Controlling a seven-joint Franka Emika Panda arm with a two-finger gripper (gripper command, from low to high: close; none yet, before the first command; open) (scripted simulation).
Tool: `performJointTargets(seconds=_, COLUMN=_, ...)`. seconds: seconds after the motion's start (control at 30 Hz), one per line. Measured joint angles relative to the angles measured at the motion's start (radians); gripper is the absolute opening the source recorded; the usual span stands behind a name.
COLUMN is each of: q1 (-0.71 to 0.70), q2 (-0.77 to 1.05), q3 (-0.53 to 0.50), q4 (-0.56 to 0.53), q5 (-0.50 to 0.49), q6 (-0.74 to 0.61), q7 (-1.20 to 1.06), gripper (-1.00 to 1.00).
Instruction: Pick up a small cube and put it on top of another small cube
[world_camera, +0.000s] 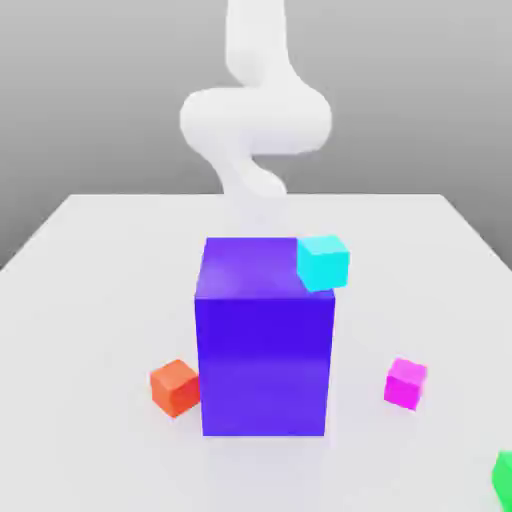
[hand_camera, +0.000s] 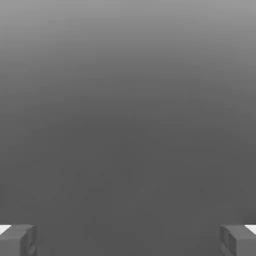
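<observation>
Several small cubes show in the exterior view. A cyan cube (world_camera: 323, 262) overlaps the top right corner of a tall purple block (world_camera: 265, 350); whether it rests on the block I cannot tell. On the table a red cube (world_camera: 175, 387) lies at the block's lower left. A magenta cube (world_camera: 406, 383) lies to its right, and a green cube (world_camera: 504, 478) is cut off by the picture's lower right corner. My white arm (world_camera: 255, 120) rises behind the block. In the hand view my gripper (hand_camera: 128, 240) is open, its grey fingertips (hand_camera: 17, 239) far apart with nothing between them.
The purple block stands mid-table, much larger than the cubes, and hides what lies behind it. The white table (world_camera: 100, 260) stretches back to a far edge under the arm. Plain grey background lies ahead of the hand.
</observation>
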Motion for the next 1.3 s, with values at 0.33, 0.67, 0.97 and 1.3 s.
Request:
performJointTargets(seconds=0.33, q1=0.222, q2=0.378, q3=0.066, q4=-0.225, q5=0.058, q6=0.247, q7=-0.231, gripper=0.0)
performJointTargets(seconds=0.67, q1=0.387, q2=0.741, q3=0.171, q4=-0.439, q5=-0.028, q6=0.487, q7=-0.35, gripper=0.0)
performJointTargets(seconds=0.97, q1=0.499, q2=1.016, q3=0.037, q4=-0.409, q5=-0.164, q6=0.704, q7=-0.264, gripper=-1.0)
performJointTargets(seconds=1.3, q1=0.457, q2=0.891, q3=0.092, q4=-0.434, q5=-0.114, q6=0.603, q7=-0.303, gripper=-1.0)
